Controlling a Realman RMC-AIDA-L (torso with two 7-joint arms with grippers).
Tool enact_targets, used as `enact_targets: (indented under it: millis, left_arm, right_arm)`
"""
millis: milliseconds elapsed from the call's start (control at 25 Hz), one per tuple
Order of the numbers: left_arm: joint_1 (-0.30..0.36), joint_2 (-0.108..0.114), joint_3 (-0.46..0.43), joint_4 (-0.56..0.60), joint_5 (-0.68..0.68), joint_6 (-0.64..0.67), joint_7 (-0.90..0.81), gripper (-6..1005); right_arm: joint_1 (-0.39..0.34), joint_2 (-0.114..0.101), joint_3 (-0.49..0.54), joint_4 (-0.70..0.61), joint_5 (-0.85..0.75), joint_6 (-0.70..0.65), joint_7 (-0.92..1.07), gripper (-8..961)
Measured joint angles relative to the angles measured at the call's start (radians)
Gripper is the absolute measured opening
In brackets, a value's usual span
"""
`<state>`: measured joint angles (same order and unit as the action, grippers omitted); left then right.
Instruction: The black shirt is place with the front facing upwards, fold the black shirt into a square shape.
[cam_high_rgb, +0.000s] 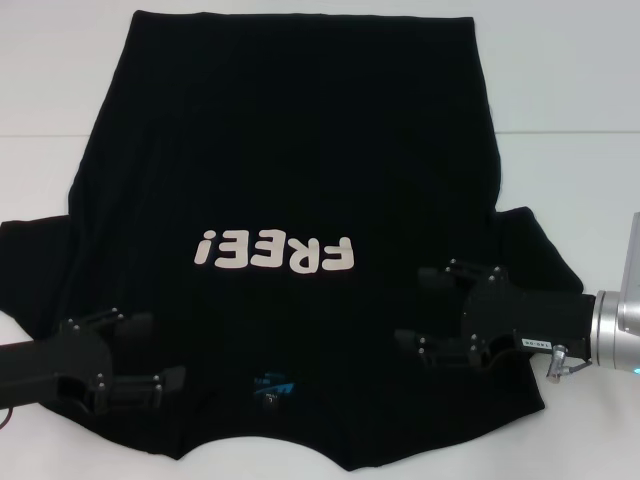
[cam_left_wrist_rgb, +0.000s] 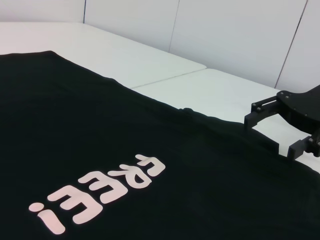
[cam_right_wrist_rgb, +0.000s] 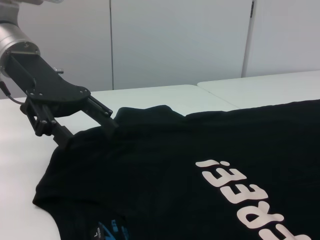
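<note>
The black shirt (cam_high_rgb: 290, 150) lies spread front-up on the white table (cam_high_rgb: 570, 70), collar toward me. Its cream "FREE!" lettering (cam_high_rgb: 275, 253) reads upside down, and the blue neck label (cam_high_rgb: 272, 382) is near the front edge. My left gripper (cam_high_rgb: 165, 350) is open, low over the shoulder on the left side. My right gripper (cam_high_rgb: 410, 308) is open, low over the shoulder on the right side. The left wrist view shows the shirt (cam_left_wrist_rgb: 100, 125) and the right gripper (cam_left_wrist_rgb: 270, 135). The right wrist view shows the shirt (cam_right_wrist_rgb: 175, 165) and the left gripper (cam_right_wrist_rgb: 90, 132).
A seam (cam_high_rgb: 570, 133) runs across the table behind the sleeves. Both sleeves spread outward, one at the left (cam_high_rgb: 30, 260) and one at the right (cam_high_rgb: 540, 250). White wall panels (cam_right_wrist_rgb: 175, 40) stand beyond the table.
</note>
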<state>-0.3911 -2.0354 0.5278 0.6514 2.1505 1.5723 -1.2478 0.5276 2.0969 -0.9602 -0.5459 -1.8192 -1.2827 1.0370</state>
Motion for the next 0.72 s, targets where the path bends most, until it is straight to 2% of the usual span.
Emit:
enact_targets:
  millis: [560,680,720]
  left_arm:
    - [0.000,0.001,-0.003,-0.003,-0.001,0.000,-0.013,935]
    - [-0.006,0.006,-0.025,-0.002,-0.005,0.000,-0.121,933]
    - [-0.014,0.013,-0.036,-0.001,-0.006,0.000,-0.205,932]
  right_arm:
    - [0.000,0.000,-0.001,0.000,0.000,0.000,0.000,890]
    - [0.000,0.000,0.000,0.000,0.000,0.000,0.000,890]
    - [0.000,0.000,0.000,0.000,0.000,0.000,0.001,890]
